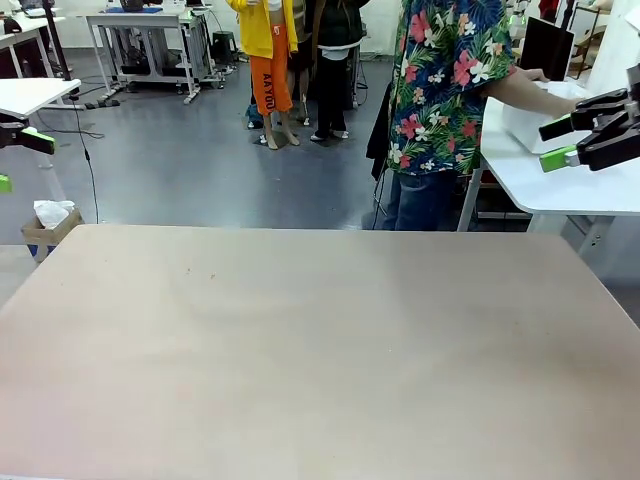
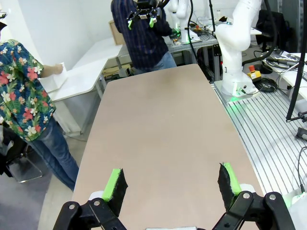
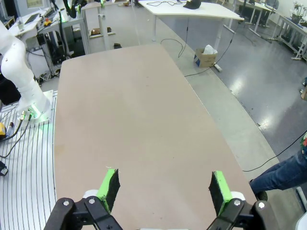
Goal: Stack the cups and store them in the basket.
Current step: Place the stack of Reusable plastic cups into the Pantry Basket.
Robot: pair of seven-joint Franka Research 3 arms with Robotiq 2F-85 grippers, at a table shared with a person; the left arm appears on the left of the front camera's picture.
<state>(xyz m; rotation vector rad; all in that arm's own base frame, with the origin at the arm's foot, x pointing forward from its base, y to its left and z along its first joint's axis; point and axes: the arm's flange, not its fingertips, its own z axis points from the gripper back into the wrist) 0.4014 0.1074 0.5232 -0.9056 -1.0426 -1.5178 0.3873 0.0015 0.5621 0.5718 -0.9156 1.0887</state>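
Note:
The cups are out of view. At the far right, a person in a flowered shirt [image 1: 450,80] rests a hand on a white bin [image 1: 528,125] on a white side table; it may be the basket, but I cannot tell. My left gripper [image 1: 20,162] [image 2: 172,182] hovers open at the tan table's left edge, holding nothing. Above the far right corner, my right gripper [image 1: 557,143] [image 3: 164,188] is open too, with nothing between its fingers.
The tan tabletop [image 1: 320,340] spans the front view. The white side table [image 1: 560,185] stands just past its far right corner, close to my right gripper. A cardboard box [image 1: 48,225] sits on the floor at far left. An arm's white base [image 2: 235,72] stands beside the table.

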